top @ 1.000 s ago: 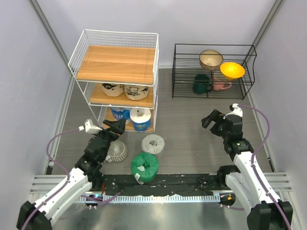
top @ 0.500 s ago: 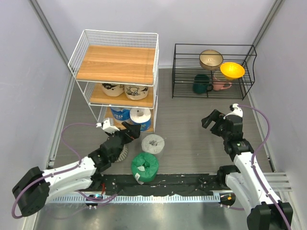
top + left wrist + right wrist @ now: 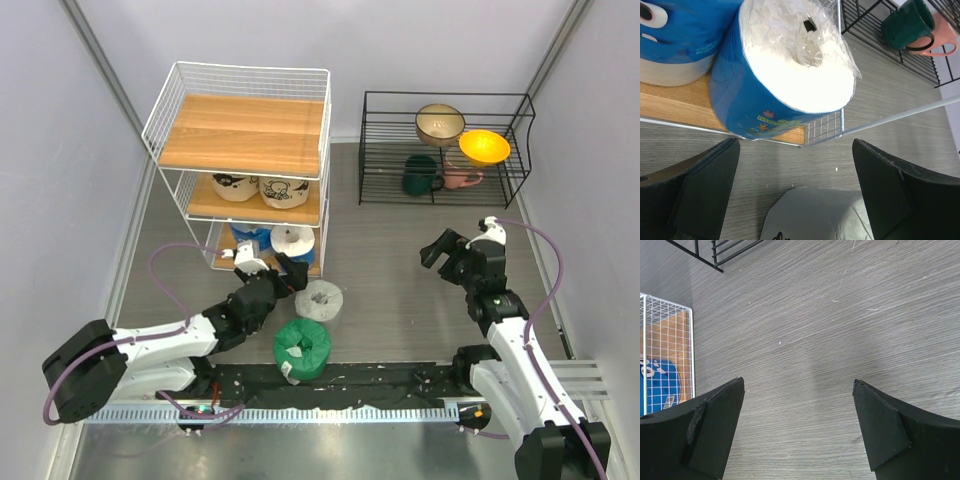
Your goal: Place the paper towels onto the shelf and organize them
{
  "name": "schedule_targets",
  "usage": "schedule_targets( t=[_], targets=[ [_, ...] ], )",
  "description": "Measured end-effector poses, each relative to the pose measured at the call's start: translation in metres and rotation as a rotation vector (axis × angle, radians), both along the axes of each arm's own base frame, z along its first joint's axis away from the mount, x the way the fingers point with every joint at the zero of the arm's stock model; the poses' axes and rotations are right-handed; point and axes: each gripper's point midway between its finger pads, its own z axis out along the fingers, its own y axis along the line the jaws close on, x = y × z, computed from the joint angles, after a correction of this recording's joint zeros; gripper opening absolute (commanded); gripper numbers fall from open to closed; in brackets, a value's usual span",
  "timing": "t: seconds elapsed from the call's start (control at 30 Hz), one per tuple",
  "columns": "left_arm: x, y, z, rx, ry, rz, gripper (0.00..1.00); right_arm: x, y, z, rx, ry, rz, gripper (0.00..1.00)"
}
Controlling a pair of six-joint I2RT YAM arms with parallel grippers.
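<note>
While agape, left gripper (image 3: pixel 795 147) over grey roll (image 3: pixel 815 215), blue-white roll (image 3: pixel 785 75) ahead.

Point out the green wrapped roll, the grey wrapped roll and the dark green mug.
Green wrapped paper towel roll (image 3: pixel 302 345), top external view, crinkled top.
Grey wrapped paper towel roll (image 3: pixel 320 299), top external view, top face.
Dark green mug (image 3: pixel 906 23), left wrist view, its side wall.

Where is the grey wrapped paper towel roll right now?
Top view, left of centre: the grey wrapped roll lies on the table just before the white wire shelf's bottom tier, with the green wrapped roll beside it.
</note>
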Motion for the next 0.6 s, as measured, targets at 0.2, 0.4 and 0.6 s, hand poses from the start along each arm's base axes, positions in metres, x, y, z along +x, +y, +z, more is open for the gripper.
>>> schedule_targets(
  t=[0.2, 0.4, 0.6],
  targets=[
    [0.002, -0.001, -0.01, 0.034, 0.015, 0.008, 1.0, 0.0, 0.0, -0.001, -0.002, 0.003, 0.001, 0.96],
    [0.008, -0.006, -0.018, 0.061, 0.03, 0.022, 1.0, -0.001, 0.0, -0.002, -0.003, 0.005, 0.001, 0.96],
    [0.018, -0.012, -0.01, 0.058, 0.018, 0.053, 1.0, -0.002, 0.0, -0.003, -0.004, 0.012, 0.001, 0.96]
  ],
)
